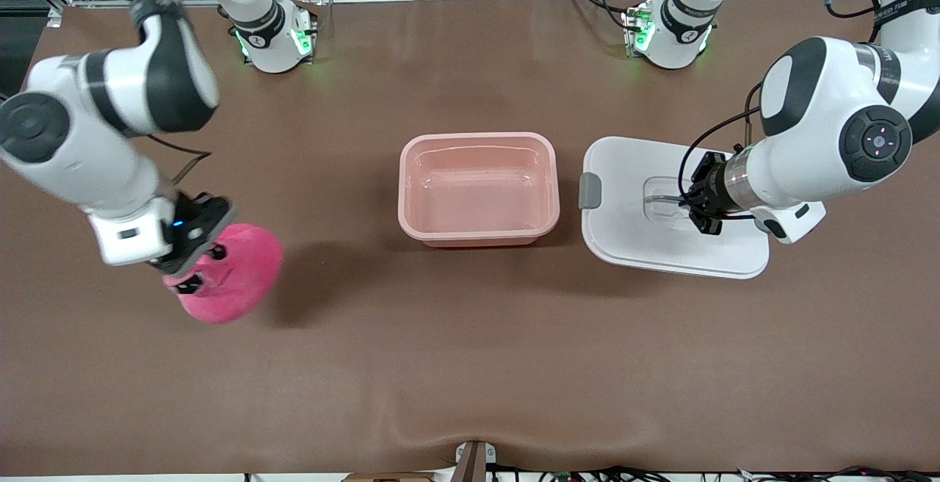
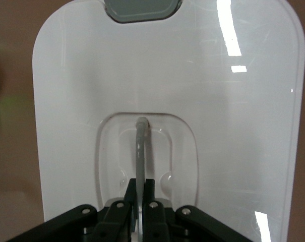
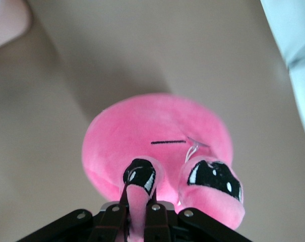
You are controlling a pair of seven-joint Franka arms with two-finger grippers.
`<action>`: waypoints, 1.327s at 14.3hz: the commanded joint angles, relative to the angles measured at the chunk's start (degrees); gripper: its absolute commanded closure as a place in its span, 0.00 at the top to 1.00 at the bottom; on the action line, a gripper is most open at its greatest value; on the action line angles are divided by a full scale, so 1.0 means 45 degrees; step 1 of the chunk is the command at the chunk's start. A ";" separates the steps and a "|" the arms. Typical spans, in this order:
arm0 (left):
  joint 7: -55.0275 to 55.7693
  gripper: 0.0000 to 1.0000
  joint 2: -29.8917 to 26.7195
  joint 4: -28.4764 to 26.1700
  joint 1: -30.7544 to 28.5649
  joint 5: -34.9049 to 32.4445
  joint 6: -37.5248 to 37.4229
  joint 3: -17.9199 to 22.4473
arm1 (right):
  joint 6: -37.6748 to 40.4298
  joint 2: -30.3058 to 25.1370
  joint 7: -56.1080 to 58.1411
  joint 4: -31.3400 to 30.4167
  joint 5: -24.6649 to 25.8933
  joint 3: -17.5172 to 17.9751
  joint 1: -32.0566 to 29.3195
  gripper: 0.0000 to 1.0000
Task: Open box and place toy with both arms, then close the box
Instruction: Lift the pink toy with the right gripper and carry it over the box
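Presently, right tool (image 1: pixel 192 267) pinched on toy (image 1: pixel 239 276), left tool (image 1: pixel 698 210) clamped on lid (image 1: pixel 631 239) handle, box (image 1: pixel 477 188) open.

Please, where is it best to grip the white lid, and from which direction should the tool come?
Grip the clear handle in the recessed centre of the lid, coming from above: the lid hangs level above the table, so only this thin raised bar fits between fingers. The left tool is shut on it this way.
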State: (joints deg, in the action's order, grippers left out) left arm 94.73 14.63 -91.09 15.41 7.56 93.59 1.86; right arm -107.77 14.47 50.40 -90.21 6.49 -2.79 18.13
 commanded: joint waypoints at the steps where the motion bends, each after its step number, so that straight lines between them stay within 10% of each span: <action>1: -0.0232 0.00 -0.1061 -0.0811 -0.0124 -0.0291 -0.0387 -0.0081 | 0.1074 0.0104 0.0168 0.0864 0.1968 -0.0161 0.2641 0.00; 8: -0.1537 0.00 -0.1375 -0.1222 -0.0767 -0.0468 -0.0367 -0.0081 | 0.4336 0.0922 -0.3211 0.1761 0.3752 -0.0180 0.6905 0.00; 19: -0.1892 0.00 -0.1415 -0.1438 -0.0809 -0.0449 -0.0191 -0.0276 | 0.5825 0.2467 -0.3329 0.3112 0.4691 -0.0180 0.8862 0.00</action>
State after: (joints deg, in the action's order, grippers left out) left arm 86.72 10.41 -95.69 11.90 6.44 92.13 1.00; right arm -82.88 24.38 35.76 -78.39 26.14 -2.95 57.26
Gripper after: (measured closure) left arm 0.930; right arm 0.877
